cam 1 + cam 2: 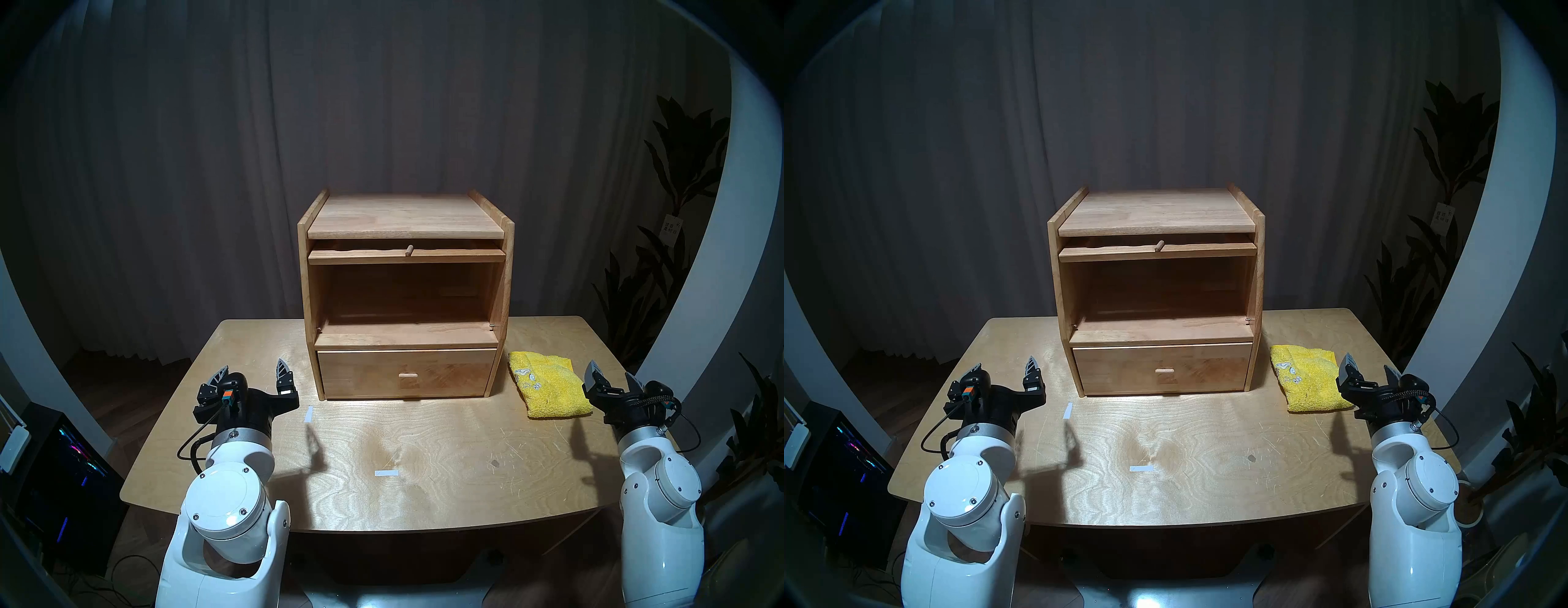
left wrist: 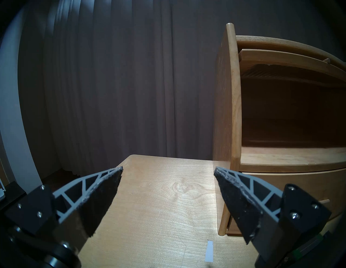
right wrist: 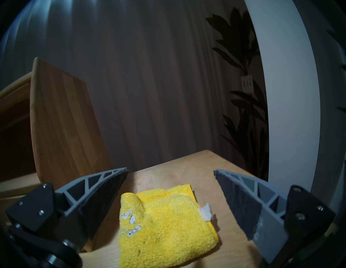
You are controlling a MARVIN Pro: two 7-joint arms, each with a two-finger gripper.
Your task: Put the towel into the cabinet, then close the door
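Cabinet (image 1: 405,297) stands at the 12 o'clock side of the tabletop (image 1: 424,458), upper compartment empty and open. Door (image 1: 407,256) is slid in flat under the top board, its peg knob (image 1: 409,249) pointing out front. Drawer (image 1: 406,373) below is shut.

Towel (image 1: 547,388), yellow, folded, lies on the tabletop just beside the cabinet's right foot, at about 2 o'clock from the tabletop centre; pale embroidered motif faces up, white tag (image 3: 206,213) on its right edge.

Left gripper (image 1: 252,375) hovers at 9 o'clock of the cabinet, jaws released, spread wide, nothing between them. Right gripper (image 1: 613,375) hangs just beside the towel's right edge, jaws likewise released and empty.

Two white tape strips (image 1: 308,414) lie on the tabletop.
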